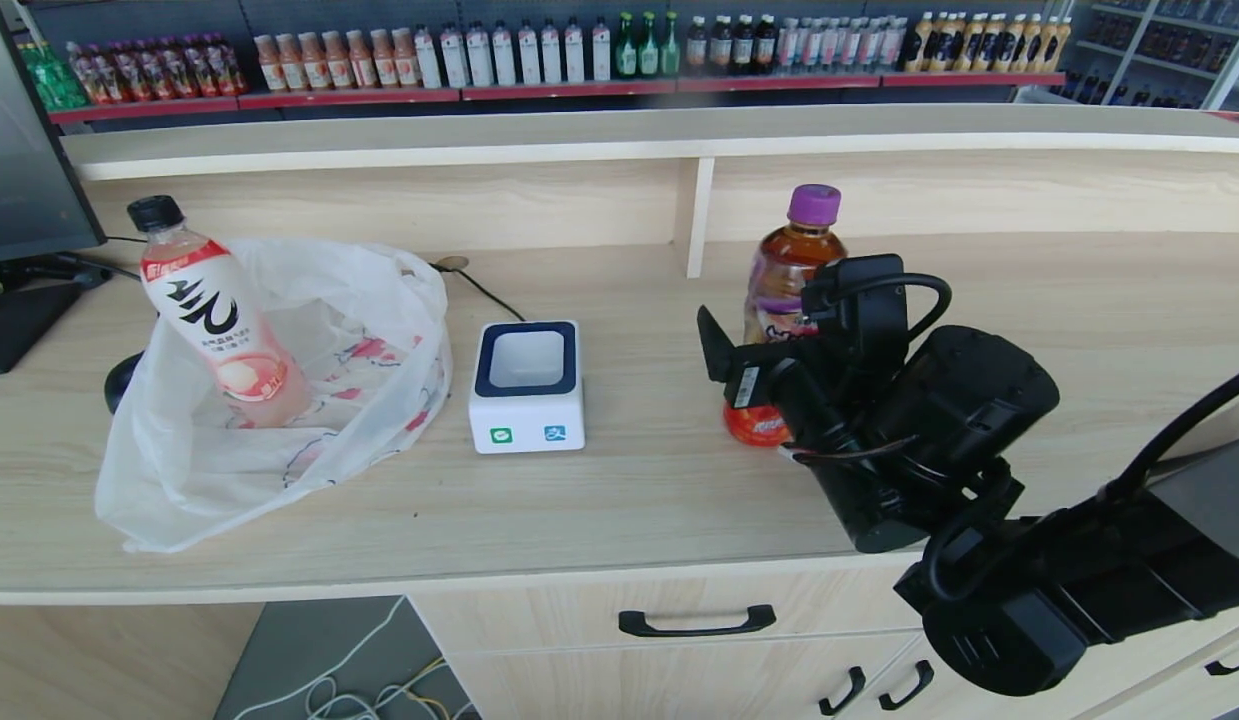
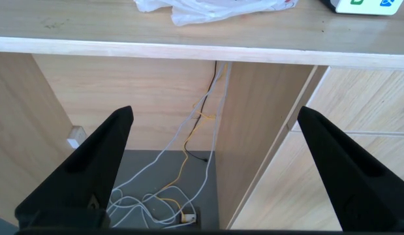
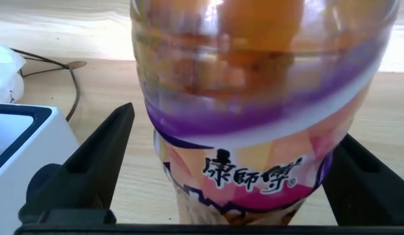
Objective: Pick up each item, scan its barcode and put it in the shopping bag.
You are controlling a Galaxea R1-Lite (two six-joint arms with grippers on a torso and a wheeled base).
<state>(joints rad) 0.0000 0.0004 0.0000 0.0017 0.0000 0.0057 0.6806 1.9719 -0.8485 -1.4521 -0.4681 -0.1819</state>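
Tea bottle (image 1: 784,265) upright on counter (image 1: 619,500) just right of scanner (image 1: 527,385), right gripper (image 3: 235,130) spread wide either side of it, not yet clamped, probably lined up for the pick. Left gripper (image 2: 215,111) wide and empty below counter edge, likely parked clear. Amber liquid, purple cap and band, orange base. Pale bottle (image 1: 219,320) already in shopping bag (image 1: 379,300)

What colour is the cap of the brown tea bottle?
Purple. The cap shows best in the head view.

Glossy black arm (image 1: 964,400), looped cables (image 1: 924,290), wedge-shaped fingers (image 2: 91,170)
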